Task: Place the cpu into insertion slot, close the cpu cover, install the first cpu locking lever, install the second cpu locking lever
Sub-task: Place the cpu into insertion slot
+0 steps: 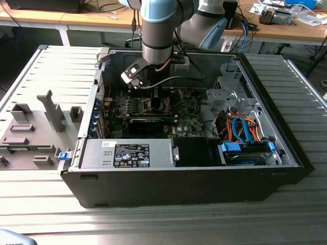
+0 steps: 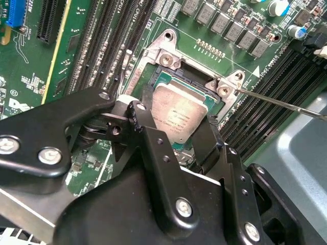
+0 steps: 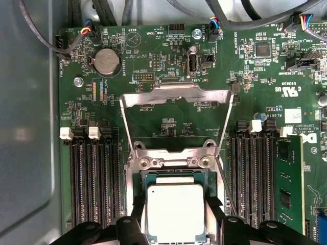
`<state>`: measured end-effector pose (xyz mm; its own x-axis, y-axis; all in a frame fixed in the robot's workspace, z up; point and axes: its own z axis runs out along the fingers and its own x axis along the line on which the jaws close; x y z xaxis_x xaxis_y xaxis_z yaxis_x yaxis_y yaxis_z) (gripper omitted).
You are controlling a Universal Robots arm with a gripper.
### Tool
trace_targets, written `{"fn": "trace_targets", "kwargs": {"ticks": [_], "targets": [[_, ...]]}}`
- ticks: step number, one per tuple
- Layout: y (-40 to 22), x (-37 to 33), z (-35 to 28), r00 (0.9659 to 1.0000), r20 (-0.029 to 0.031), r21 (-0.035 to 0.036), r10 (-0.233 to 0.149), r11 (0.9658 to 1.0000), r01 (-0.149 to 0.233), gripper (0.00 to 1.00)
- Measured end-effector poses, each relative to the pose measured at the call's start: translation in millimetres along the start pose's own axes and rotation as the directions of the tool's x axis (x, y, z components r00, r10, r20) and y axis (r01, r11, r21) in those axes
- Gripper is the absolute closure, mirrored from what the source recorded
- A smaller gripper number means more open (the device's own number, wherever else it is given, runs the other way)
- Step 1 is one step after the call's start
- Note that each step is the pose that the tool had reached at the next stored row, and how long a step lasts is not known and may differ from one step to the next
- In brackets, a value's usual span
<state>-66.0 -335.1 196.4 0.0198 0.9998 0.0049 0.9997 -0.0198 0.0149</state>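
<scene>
The cpu (image 3: 175, 204) (image 2: 180, 113), a silver-faced square chip, sits in or just above the insertion slot (image 3: 171, 162) (image 2: 164, 57). My gripper (image 3: 175, 217) (image 2: 176, 121) straddles it. One black finger (image 2: 146, 104) lies against one edge of the chip and the other finger (image 2: 206, 137) against the opposite edge, but the jaws are not yet shut on the chip. The cpu cover (image 3: 176, 93) is swung open, away from the socket. A thin locking lever (image 2: 286, 104) sticks out unlatched beside the socket. In the exterior view the gripper (image 1: 155, 99) reaches down into the computer case.
Black memory slots (image 3: 94, 178) (image 3: 253, 173) flank the socket on both sides. Black cables (image 1: 168, 80) hang close to the wrist. The case wall (image 1: 104, 87), drive cage (image 1: 230, 94) and power supply (image 1: 130, 153) enclose the motherboard. A grey fixture (image 1: 36, 127) lies outside at the exterior view's left.
</scene>
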Motion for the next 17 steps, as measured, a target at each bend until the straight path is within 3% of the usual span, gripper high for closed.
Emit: {"fn": "trace_targets", "kwargs": {"ticks": [4, 6, 10, 14, 17], "targets": [[0.1, 0.4, 0.6, 1.0000, -0.0023, -0.0006, 0.000, 1.0000, 0.000, 0.44], [0.0, 0.1, 0.3, 1.0000, -0.0005, -0.0004, 0.000, 1.0000, 0.000, 0.39], [0.0, 0.0, -0.4, 1.0000, -0.0003, -0.0001, 0.000, 1.0000, 0.000, 0.39], [0.2, 0.1, -10.2, 1.0000, -0.0017, -0.0001, 0.000, 1.0000, 0.000, 0.39], [0.2, 0.1, -11.5, 1.0000, -0.0054, 0.0001, 0.000, 1.0000, 0.000, 0.39]]}}
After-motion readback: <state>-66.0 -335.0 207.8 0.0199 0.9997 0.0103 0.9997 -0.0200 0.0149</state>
